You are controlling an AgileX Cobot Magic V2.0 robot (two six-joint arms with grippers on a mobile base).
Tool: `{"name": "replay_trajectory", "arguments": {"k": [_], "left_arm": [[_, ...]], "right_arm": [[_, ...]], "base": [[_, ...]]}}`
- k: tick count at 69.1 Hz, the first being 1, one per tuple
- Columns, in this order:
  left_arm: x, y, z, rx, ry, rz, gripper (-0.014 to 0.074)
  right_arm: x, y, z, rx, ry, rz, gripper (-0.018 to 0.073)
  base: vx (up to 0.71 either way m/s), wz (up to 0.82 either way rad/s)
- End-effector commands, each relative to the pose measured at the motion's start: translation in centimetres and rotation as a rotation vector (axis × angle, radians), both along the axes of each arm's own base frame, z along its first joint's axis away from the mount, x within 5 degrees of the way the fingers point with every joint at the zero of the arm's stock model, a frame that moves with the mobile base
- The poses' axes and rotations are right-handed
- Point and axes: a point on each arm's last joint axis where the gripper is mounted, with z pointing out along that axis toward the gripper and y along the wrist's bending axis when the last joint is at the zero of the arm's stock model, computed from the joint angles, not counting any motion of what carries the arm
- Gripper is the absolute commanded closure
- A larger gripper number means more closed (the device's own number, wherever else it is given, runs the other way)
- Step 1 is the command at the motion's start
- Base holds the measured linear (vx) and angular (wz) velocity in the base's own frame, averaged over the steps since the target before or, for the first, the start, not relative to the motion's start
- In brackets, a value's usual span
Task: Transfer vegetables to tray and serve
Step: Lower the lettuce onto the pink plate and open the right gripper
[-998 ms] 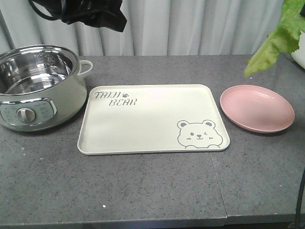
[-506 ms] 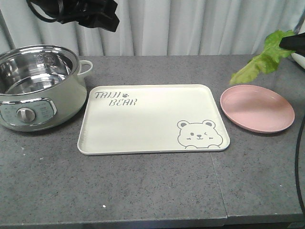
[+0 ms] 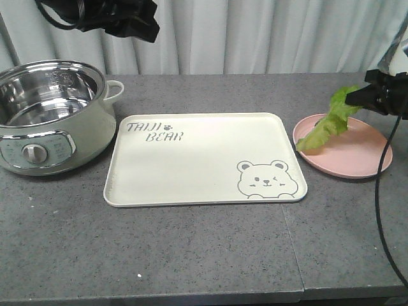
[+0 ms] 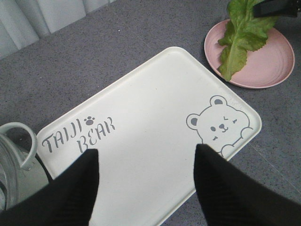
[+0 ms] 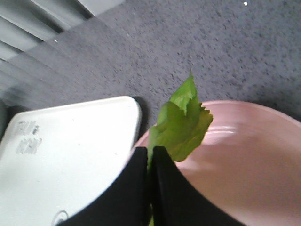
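Observation:
The light-green lettuce leaf [image 3: 325, 124] hangs from my right gripper [image 3: 368, 95], which is shut on its upper end at the right edge. The leaf slants down over the round pink plate [image 3: 357, 156], and its tip reaches the plate's left rim. In the right wrist view the shut fingers [image 5: 150, 150] pinch the leaf [image 5: 181, 125] above the plate [image 5: 244, 160]. The cream TAIJI BEAR tray [image 3: 191, 159] lies at the centre with nothing on it. My left gripper [image 4: 146, 150] is open and empty, high above the tray [image 4: 150, 108]. It shows at the top left in the front view [image 3: 127, 22].
A pale green electric pot [image 3: 51, 115] with a steel inner bowl stands left of the tray, its handle [image 4: 19, 141] near the tray's corner. A grey curtain hangs behind the grey table. A black cable [image 3: 377, 191] hangs at the right.
My right gripper has come down and a little left with the leaf, from high at the right edge to just over the pink plate. The left arm shifted slightly at first, then stayed.

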Motion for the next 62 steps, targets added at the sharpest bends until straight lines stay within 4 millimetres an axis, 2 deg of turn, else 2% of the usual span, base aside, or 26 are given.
{"name": "replay_trajectory", "arguments": {"k": [1, 7, 18, 26, 49, 62], "left_arm": [[-1.6, 0.6, 2.4, -0.056, -0.075, 0.004, 0.0178], [-1.6, 0.6, 2.4, -0.057, -0.075, 0.003, 0.0178], [-1.6, 0.6, 2.4, -0.057, -0.075, 0.003, 0.0178], [-1.6, 0.6, 2.4, -0.057, -0.075, 0.003, 0.0178], [-1.6, 0.6, 2.4, -0.057, -0.075, 0.003, 0.0178], [-1.5, 0.6, 2.3, -0.056, -0.074, 0.003, 0.0178]], "right_arm": [[-0.4, 0.0, 2.7, -0.054, -0.052, 0.009, 0.0504], [-0.6, -0.2, 2.2, -0.113, -0.025, 0.023, 0.0426], [-0.7, -1.0, 1.6, -0.18, 0.041, -0.033, 0.0226], [-0.7, -1.7, 1.5, -0.257, 0.082, -0.083, 0.0128], [-0.7, -3.2, 5.4, -0.382, 0.142, -0.183, 0.0115], [-1.9, -3.5, 5.3, -0.384, 0.338, -0.219, 0.0118]], "base": [[0.0, 0.0], [0.0, 0.0], [0.0, 0.0], [0.0, 0.0], [0.0, 0.0], [0.0, 0.0]]}}
